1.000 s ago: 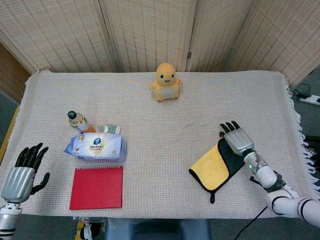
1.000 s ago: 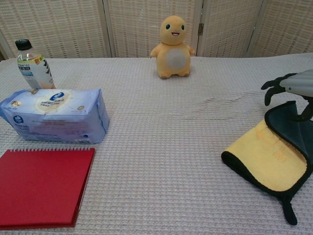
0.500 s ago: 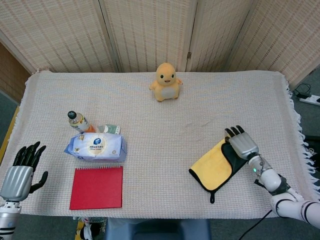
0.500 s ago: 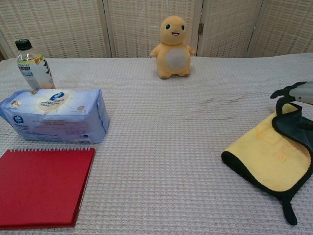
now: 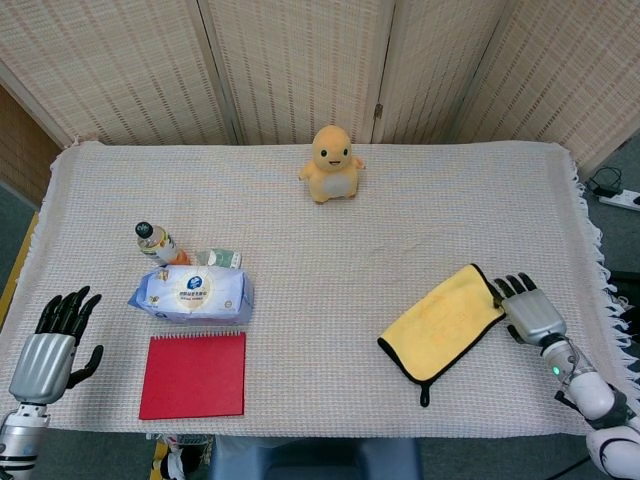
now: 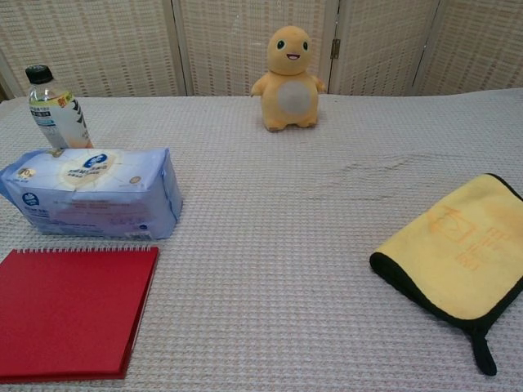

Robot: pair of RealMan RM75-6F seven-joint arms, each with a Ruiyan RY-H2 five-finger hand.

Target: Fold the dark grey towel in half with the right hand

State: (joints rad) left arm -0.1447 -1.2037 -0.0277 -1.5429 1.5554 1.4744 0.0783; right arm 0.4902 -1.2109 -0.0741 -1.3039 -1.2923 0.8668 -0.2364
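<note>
The towel (image 5: 441,321) lies folded flat on the table's right side, yellow face up with a dark grey edge and a dark loop at its near corner; the chest view shows the towel (image 6: 462,251) at the right edge. My right hand (image 5: 528,310) hovers just right of the towel, fingers spread and holding nothing; only the head view shows it. My left hand (image 5: 50,343) is at the table's near left corner, fingers apart and empty, also only in the head view.
A red notebook (image 5: 194,375) lies near the front left, with a tissue pack (image 5: 192,293) and a bottle (image 5: 156,243) behind it. A yellow plush toy (image 5: 332,164) stands at the back centre. A woven cloth (image 5: 300,230) covers the table.
My right hand let go of the towel's dark edge and drew back to the right. The lifted flap dropped flat, so the towel now shows its yellow face. The left hand barely shifted.
</note>
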